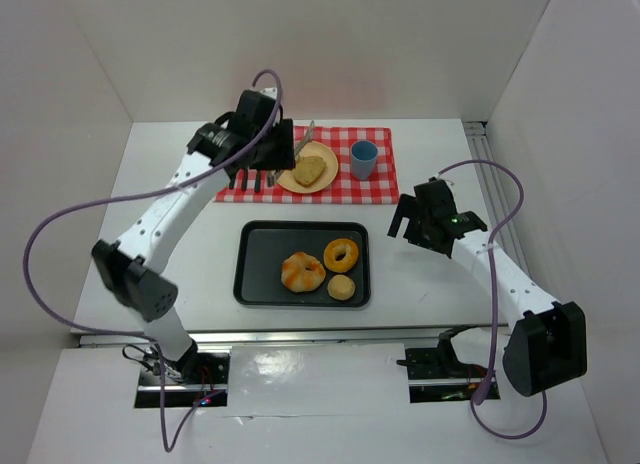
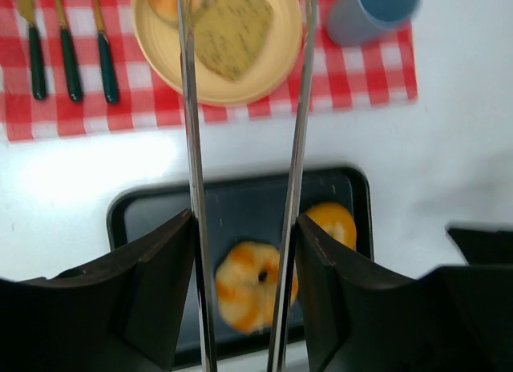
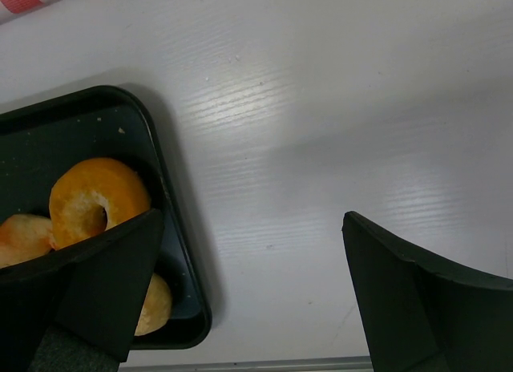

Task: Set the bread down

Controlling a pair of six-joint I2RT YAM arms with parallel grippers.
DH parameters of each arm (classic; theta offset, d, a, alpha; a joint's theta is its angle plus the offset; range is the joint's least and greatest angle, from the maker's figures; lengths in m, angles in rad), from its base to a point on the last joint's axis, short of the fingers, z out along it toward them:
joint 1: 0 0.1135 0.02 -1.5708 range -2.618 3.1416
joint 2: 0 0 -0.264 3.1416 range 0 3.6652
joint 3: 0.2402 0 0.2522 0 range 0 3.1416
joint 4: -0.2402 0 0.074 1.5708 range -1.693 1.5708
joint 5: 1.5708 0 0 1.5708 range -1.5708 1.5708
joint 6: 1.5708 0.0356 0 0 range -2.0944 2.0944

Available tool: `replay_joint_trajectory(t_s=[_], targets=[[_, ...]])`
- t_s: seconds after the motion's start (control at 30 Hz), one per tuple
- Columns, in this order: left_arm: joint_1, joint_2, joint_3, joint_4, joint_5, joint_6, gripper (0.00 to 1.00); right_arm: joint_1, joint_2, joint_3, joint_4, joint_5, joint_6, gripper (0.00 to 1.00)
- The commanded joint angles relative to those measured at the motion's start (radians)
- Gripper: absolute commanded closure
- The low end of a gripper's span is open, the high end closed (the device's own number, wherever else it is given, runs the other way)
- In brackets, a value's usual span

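- Currently the left hand (image 2: 244, 220) is about half spread, its fingers pressed against the two arms of metal tongs (image 2: 192, 131), which it grips. In the wrist view the tong arms stand apart, one on each side of the bread.
- The bread (image 2: 232, 31), a flat slice, lies on the yellow plate (image 2: 156, 55) on a red checked cloth (image 2: 377, 63) at the far side of the worktop (image 3: 321, 107).
- A blue cup (image 2: 373, 11) stands just right of the plate, and three green-handled pieces of cutlery (image 2: 70, 63) lie to its left.
- Nearer than the cloth sits a black tray (image 2: 232, 196) with three pastries, one a ring doughnut (image 3: 96, 196).
- The right hand (image 3: 252, 220) is wide open and empty, over the worktop just right of the tray.
- The tong tips are cut off in the wrist view, and an orange patch at the plate's far edge is too blurred to name.
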Motion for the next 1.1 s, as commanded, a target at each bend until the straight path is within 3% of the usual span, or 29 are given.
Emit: replay_joint_trajectory(t_s=[0.0,0.1,0.3,0.83,1.07], targets=[[-0.076,-0.134,-0.203,0.027,0.047,0.059,0.38,0.009,-0.041,0.03,0.002,0.018,0.008,0.0],[-0.128,-0.253,-0.384,0.056,0.16,0.068,0.38,0.009,-0.041,0.03,0.002,0.018,0.008,0.0],[-0.219,-0.341,-0.562,0.077,0.28,0.024,0.38,0.009,-0.041,0.02,-0.008,0.018,0.008,0.0],[-0.289,-0.298,-0.669,0.085,0.242,-0.016,0.42,0.009,-0.041,0.02,0.001,0.027,0.008,0.0],[-0.289,-0.278,-0.669,0.094,0.234,-0.016,0.58,0.009,-0.031,0.02,0.002,0.016,0.008,0.0]])
